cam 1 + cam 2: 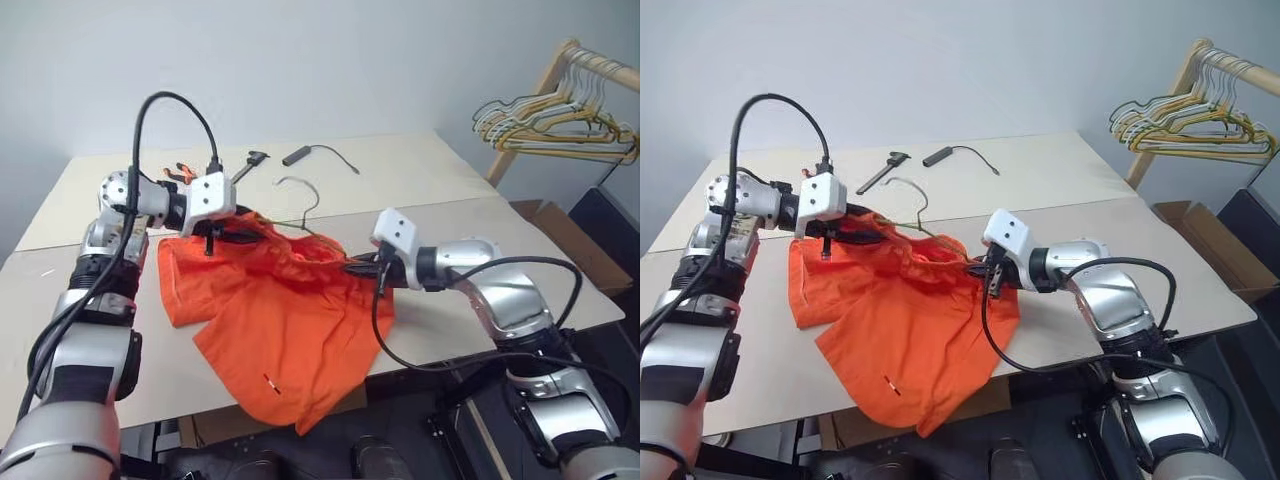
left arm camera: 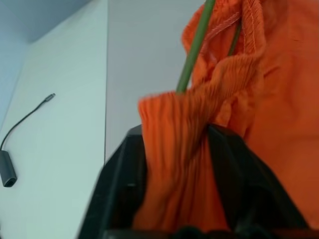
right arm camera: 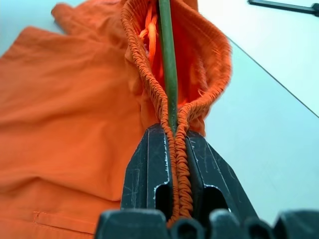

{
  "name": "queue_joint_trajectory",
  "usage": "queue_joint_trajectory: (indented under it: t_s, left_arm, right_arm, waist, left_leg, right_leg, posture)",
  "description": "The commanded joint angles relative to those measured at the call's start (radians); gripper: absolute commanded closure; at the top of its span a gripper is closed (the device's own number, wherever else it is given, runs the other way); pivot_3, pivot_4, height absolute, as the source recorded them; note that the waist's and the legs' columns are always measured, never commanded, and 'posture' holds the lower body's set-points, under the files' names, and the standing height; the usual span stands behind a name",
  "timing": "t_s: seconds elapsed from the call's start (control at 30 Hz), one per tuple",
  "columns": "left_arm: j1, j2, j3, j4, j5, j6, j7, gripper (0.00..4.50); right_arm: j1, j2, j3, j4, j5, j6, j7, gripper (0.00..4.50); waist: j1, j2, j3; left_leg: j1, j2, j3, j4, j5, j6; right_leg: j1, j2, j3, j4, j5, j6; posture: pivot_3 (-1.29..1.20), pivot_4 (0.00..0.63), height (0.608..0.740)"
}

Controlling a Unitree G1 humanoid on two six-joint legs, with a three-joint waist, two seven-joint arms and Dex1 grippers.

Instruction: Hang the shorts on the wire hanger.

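The bright orange shorts (image 1: 290, 330) lie spread on the pale table (image 1: 430, 190), one leg hanging over the front edge. Their gathered waistband is lifted between my two grippers. The wire hanger (image 1: 300, 184) runs through the waistband; its hook sticks out behind the shorts. My left gripper (image 2: 175, 130) is at the waistband's left end, its fingers (image 2: 124, 169) standing apart with bunched waistband between them. My right gripper (image 3: 172, 128) is shut on the waistband's right end, with the hanger's green-grey wire (image 3: 167, 59) running into the pinch.
At the back of the table lie a black tool (image 1: 250, 162), a black adapter with a cable (image 1: 297, 155) and orange-handled pliers (image 1: 178, 172). A wooden rack of bunched hangers (image 1: 560, 115) stands at the right, a cardboard box (image 1: 545, 215) beneath it.
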Motion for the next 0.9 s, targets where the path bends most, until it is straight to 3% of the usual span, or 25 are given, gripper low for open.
queue_joint_trajectory:
  t_s: [0.03,0.17,0.33,0.57,0.77,0.9]
  left_arm:
    - [-0.050,0.011,0.084,0.019,-0.060,0.027,0.047,1.25]
    - [-0.074,-0.019,0.199,0.032,-0.169,0.100,0.099,0.00]
    - [-0.048,-0.066,0.242,-0.012,-0.222,0.141,0.120,0.00]
    - [-0.006,-0.141,0.218,-0.070,-0.215,0.142,0.124,0.00]
    - [-0.010,-0.171,0.209,-0.071,-0.210,0.139,0.127,0.00]
    - [-0.008,-0.179,0.205,-0.077,-0.212,0.141,0.125,0.00]
  right_arm:
    - [0.010,-0.038,-0.122,-0.088,0.070,0.112,-0.041,4.38]
    - [0.045,-0.068,-0.285,-0.162,0.155,0.308,-0.121,4.38]
    - [0.072,-0.103,-0.429,-0.245,0.207,0.505,-0.221,4.38]
    - [0.076,-0.108,-0.652,-0.336,0.167,0.834,-0.405,4.38]
    - [0.086,-0.144,-0.665,-0.328,0.114,0.861,-0.589,4.38]
    - [0.009,-0.091,-0.723,-0.279,0.071,0.861,-0.754,4.38]
  waist:
    - [-0.003,0.000,0.000]
    - [-0.013,0.000,0.000]
    - [-0.032,0.000,0.000]
    - [-0.075,0.000,0.000]
    - [-0.135,0.001,-0.001]
    - [-0.179,0.002,-0.001]
  left_leg:
    - [0.000,0.000,0.000,0.000,0.000,0.000]
    - [0.000,0.000,-0.001,0.000,0.000,0.000]
    - [0.000,-0.001,-0.002,0.000,0.000,0.000]
    - [0.000,-0.002,-0.003,0.000,0.000,0.001]
    - [0.001,-0.004,-0.004,-0.001,-0.001,0.001]
    - [0.002,-0.005,-0.004,-0.001,-0.001,0.002]
  right_leg:
    - [0.000,0.000,0.000,0.000,0.000,0.000]
    - [0.000,-0.001,0.000,-0.001,0.000,0.000]
    - [0.000,-0.002,0.000,-0.001,0.000,0.000]
    - [0.000,-0.005,0.000,-0.001,0.000,0.001]
    - [0.001,-0.008,0.001,-0.001,-0.001,0.003]
    - [0.002,-0.010,0.001,-0.001,-0.001,0.005]
  posture:
    - [-0.15,0.000,0.740]
    - [-0.19,0.000,0.740]
    - [-0.25,0.000,0.740]
    - [-0.32,0.000,0.740]
    - [-0.35,0.000,0.740]
    - [-0.36,0.000,0.740]
